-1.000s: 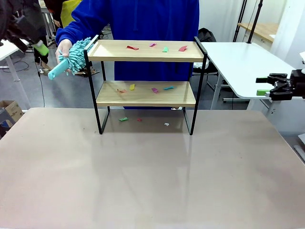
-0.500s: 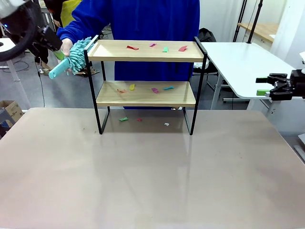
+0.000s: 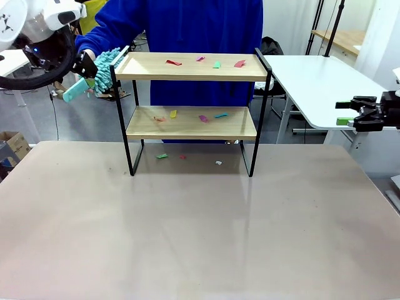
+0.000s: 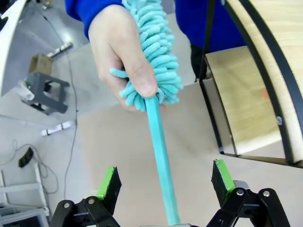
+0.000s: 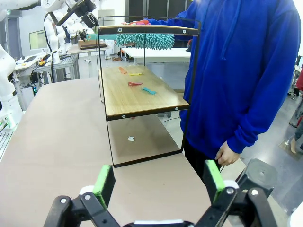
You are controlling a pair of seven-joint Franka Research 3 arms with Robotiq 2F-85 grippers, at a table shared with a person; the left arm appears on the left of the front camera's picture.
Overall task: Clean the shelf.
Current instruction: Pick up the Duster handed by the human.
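The shelf [image 3: 190, 124] stands at the far side of the beige table, with coloured paper scraps [image 3: 206, 61] on both boards and under it. At its left end a person's hand [image 4: 120, 54] holds a teal fluffy duster [image 3: 100, 70] by its head, handle pointing out. My left gripper [image 3: 81, 65] is open around that handle [image 4: 160, 156], which runs between its green pads [image 4: 108, 183] without visible contact. Far to the right, off the table's edge, my right gripper [image 3: 343, 113] hangs open and empty. Its wrist view looks along the shelf [image 5: 142, 97] toward the duster [image 5: 142, 40].
The person in a blue hoodie [image 3: 200, 25] stands behind the shelf, the other hand [image 5: 227, 153] hanging down. A white side table [image 3: 319, 81] lies at the back right. The beige tabletop [image 3: 200, 231] stretches wide in front of the shelf.
My left arm has come in from the upper left to the duster, and the handle now lies between its open fingers. The right arm has not moved.
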